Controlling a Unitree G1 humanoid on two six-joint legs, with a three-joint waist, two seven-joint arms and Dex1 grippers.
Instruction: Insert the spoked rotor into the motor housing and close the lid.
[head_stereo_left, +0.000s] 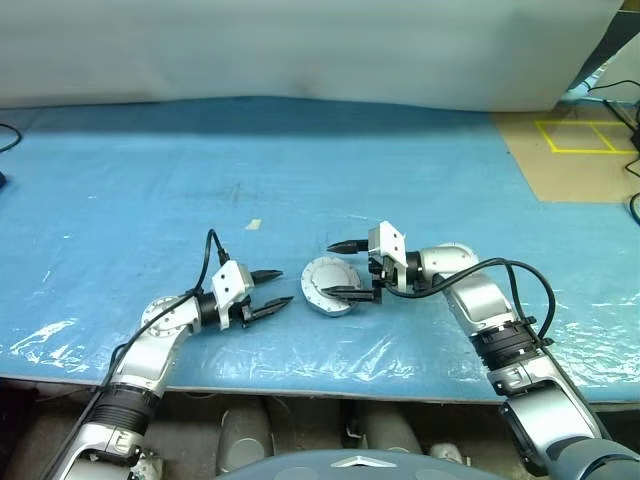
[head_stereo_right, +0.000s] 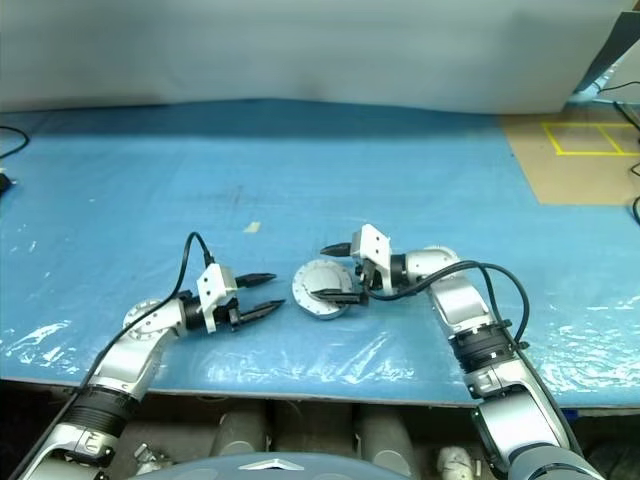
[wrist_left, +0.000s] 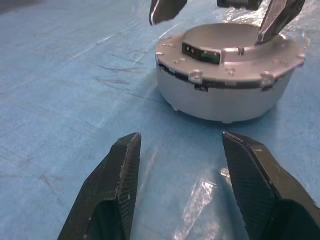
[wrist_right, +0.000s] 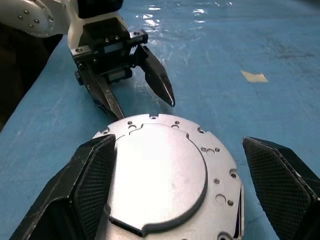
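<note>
Lid (head_stereo_left: 327, 286): seated on housing, mid-counter (head_stereo_left: 150, 180). Right gripper (head_stereo_left: 345, 268) fingers spread astride it, released. Left gripper (head_stereo_left: 270, 291), at nine o'clock, empty, part-open. Work on housing continues; right gripper about to close.

On the blue mat (head_stereo_left: 150, 170): 1 lid (head_stereo_left: 327, 283), 1 motor housing (wrist_left: 225, 100), 1 tape scrap (head_stereo_left: 253, 224).
</note>
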